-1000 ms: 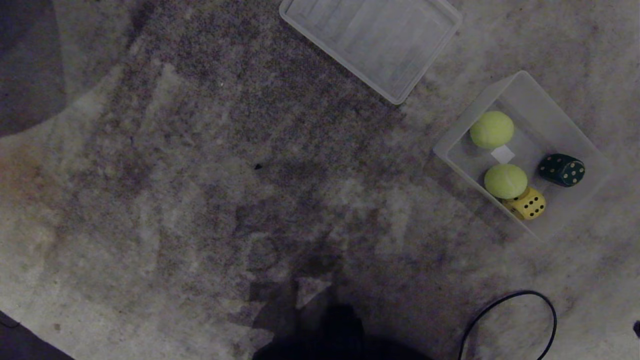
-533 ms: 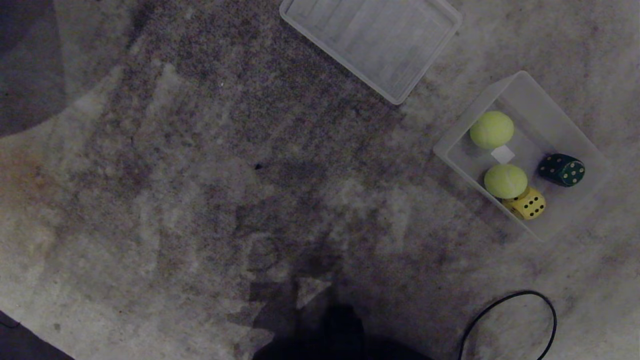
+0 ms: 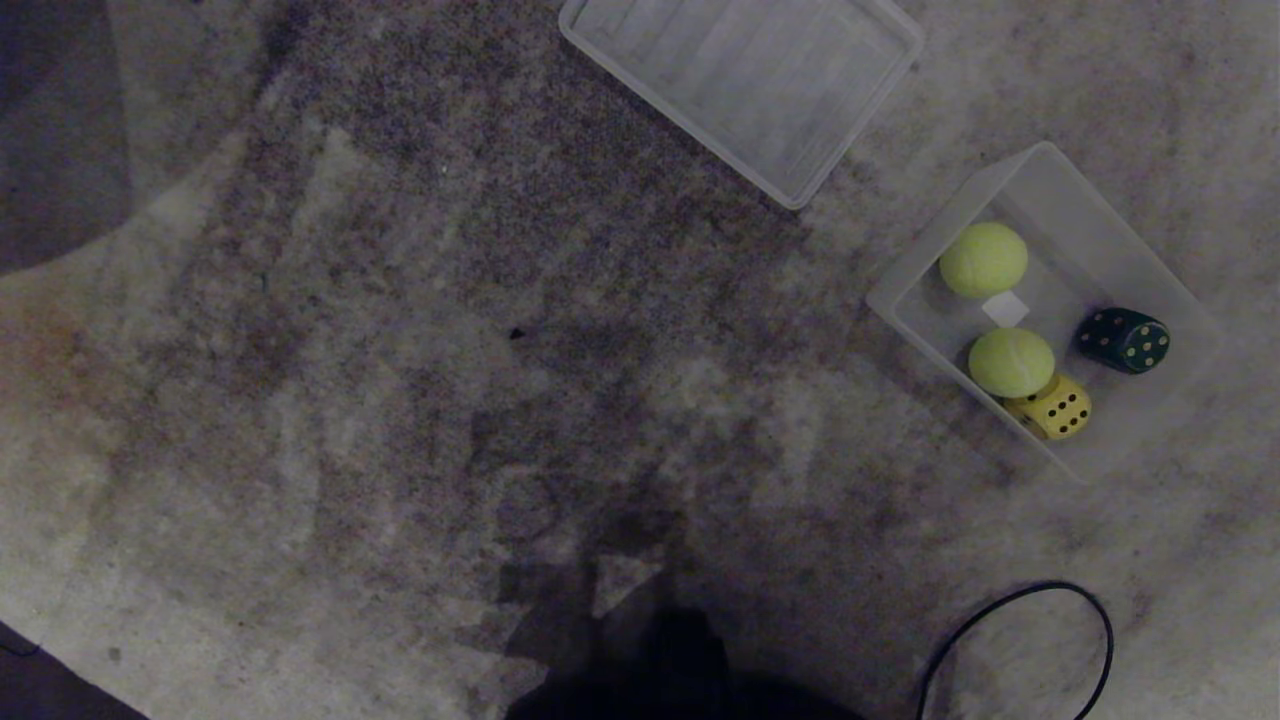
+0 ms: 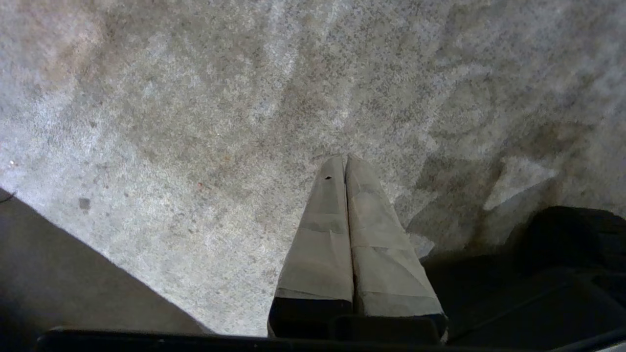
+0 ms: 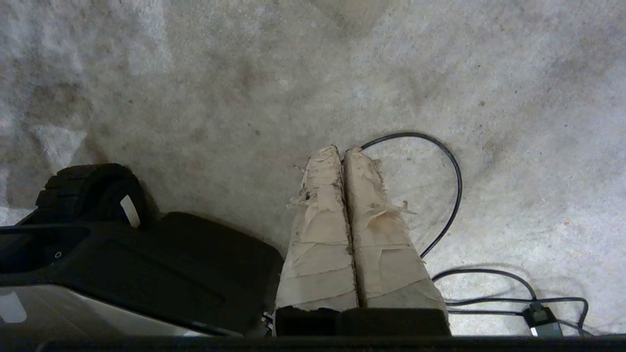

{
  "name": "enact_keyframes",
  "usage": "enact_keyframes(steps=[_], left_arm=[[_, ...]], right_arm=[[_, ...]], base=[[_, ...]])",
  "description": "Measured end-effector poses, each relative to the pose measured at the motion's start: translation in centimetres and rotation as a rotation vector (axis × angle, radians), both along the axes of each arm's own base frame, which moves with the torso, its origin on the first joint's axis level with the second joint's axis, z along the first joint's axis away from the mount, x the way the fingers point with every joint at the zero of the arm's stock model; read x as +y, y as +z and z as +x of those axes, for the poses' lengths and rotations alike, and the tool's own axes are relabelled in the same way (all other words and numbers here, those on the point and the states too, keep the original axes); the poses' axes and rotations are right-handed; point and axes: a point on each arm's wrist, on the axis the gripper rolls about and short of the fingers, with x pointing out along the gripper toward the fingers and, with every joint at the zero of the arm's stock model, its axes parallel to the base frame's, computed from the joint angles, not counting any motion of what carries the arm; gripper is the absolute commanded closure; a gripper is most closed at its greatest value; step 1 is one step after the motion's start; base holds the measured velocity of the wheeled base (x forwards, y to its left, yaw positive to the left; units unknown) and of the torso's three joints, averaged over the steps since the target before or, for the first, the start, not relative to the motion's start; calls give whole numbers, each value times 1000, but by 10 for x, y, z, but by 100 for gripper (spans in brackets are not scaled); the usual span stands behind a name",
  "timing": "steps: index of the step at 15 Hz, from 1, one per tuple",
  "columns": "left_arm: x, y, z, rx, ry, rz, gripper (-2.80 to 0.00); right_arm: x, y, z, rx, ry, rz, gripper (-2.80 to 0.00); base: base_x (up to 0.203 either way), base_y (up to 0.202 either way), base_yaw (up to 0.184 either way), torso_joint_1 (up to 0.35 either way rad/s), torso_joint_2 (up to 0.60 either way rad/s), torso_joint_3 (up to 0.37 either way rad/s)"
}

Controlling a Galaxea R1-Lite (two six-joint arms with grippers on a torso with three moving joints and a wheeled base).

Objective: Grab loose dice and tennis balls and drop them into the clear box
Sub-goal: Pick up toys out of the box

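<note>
Both end effectors closed; box (image 3: 1040, 180) holds two balls (image 3: 983, 259), two dice (image 3: 1122, 339).

Worn grey carpet (image 3: 400, 300) fills frame, darker mottled patch upper centre. Dim light. Black cable (image 3: 1020, 640) loops at lower right; dark strip of floor (image 3: 40, 685) at lower-left corner.

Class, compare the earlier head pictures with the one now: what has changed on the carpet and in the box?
Almost nothing. A small dark thing at the right edge of the earliest head picture is gone. The clear box keeps both tennis balls, the yellow die and the dark green die in place; the lid and cable lie unmoved.
</note>
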Motion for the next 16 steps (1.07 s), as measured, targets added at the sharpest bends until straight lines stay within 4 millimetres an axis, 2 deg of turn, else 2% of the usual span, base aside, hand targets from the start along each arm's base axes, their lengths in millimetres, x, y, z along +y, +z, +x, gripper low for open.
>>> enact_keyframes(steps=[5,16], left_arm=[[0,0,0,-1,9,-16,0],[0,0,0,-1,10,-18,0]], right_arm=[[0,0,0,-3,1,-7,0],[0,0,0,-4,1,-7,0]], base=[[0,0,0,2,1,19],[0,0,0,2,4,192]])
